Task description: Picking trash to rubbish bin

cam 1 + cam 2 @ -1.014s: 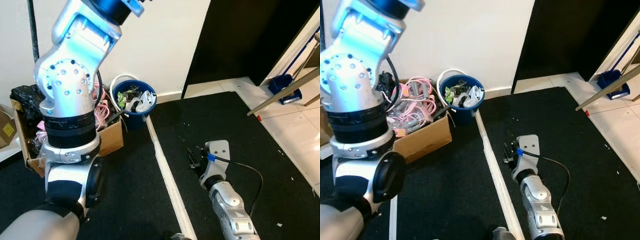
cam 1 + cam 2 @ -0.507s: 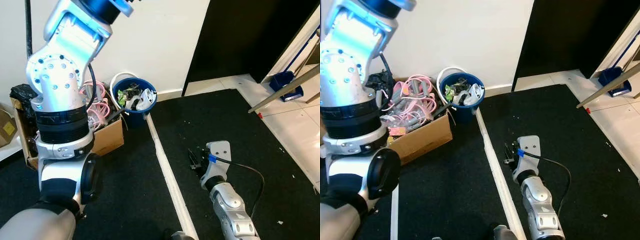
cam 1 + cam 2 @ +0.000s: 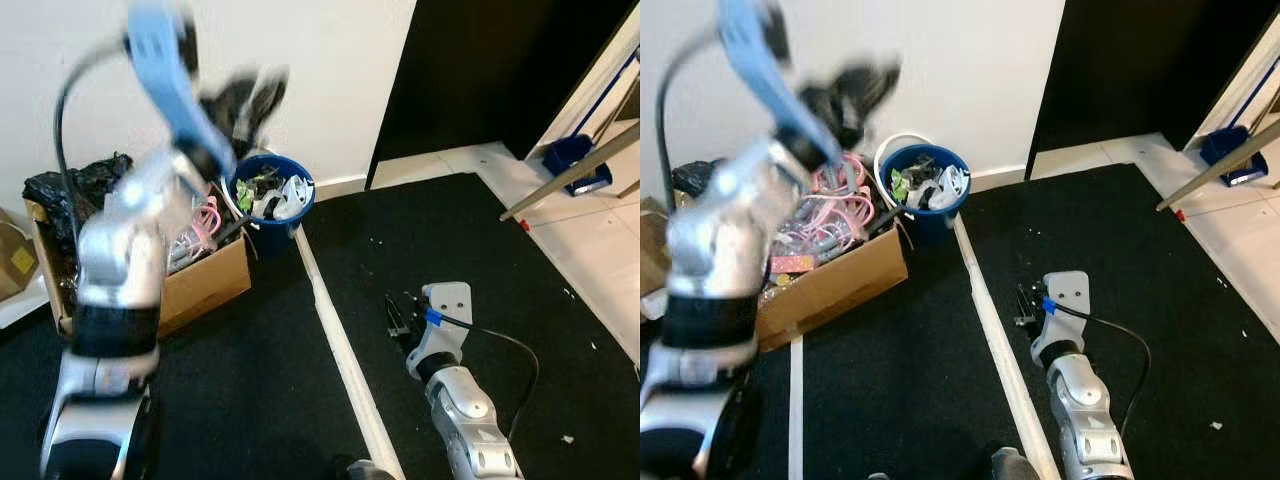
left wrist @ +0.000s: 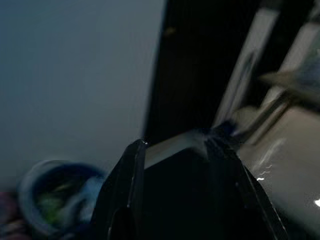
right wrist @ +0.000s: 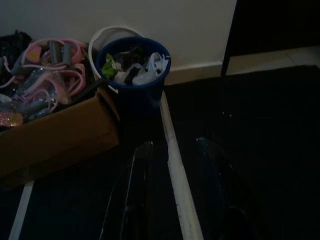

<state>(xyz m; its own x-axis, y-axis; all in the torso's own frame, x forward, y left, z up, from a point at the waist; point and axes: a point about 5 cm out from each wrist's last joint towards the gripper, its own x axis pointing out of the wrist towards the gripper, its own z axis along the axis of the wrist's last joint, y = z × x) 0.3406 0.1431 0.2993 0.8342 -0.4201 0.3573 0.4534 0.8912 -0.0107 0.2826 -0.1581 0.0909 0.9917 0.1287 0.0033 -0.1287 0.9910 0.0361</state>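
The left gripper [image 3: 245, 100] hangs blurred above the blue bin [image 3: 270, 205], its fingers [image 4: 131, 187] spread apart with nothing between them. The bin stands against the white wall [image 3: 310, 90], heaped with trash [image 3: 928, 183], just beside a cardboard box [image 3: 830, 280] of pink cables [image 3: 835, 200]. The right gripper [image 3: 398, 315] hangs low over the black carpet [image 3: 450, 250], next to a white floor strip [image 3: 335, 350]; its fingers [image 5: 137, 200] stand apart, empty.

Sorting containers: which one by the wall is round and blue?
The bin, full of trash, right of the cardboard box holding pink cables.
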